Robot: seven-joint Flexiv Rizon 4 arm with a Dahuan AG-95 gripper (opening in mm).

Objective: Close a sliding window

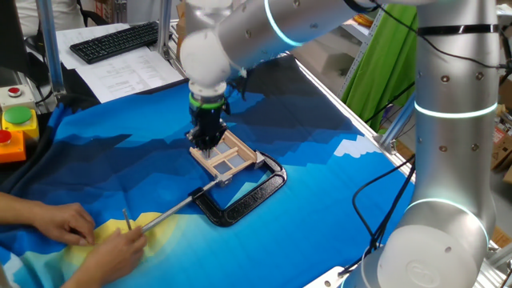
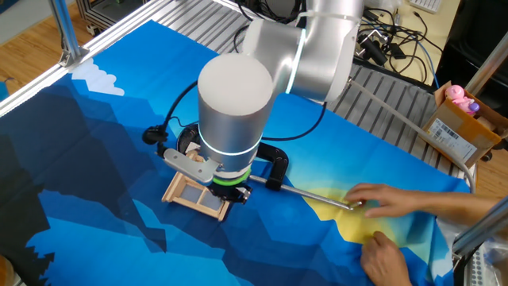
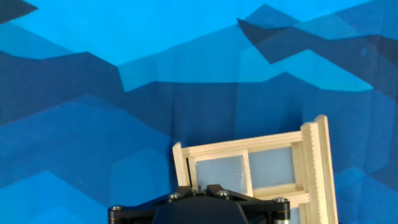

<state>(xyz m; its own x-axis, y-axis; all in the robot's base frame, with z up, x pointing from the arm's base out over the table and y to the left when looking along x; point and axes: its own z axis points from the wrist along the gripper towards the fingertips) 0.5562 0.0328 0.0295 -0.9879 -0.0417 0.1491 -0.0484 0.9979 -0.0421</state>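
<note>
Resting flat on the blue patterned cloth point(image 1: 336, 192), the sliding window point(image 1: 226, 157) of pale wood lies with one end inside the mouth of a black C-clamp point(image 1: 254, 194). The gripper point(image 1: 208, 142) stands vertically over the window's far end, fingertips down at the frame; they are closed. The clamp's silver screw rod point(image 1: 164, 210) extends toward two human hands point(image 1: 76, 232), one holding its end. A keyboard point(image 1: 116, 40) sits beyond the cloth.
</note>
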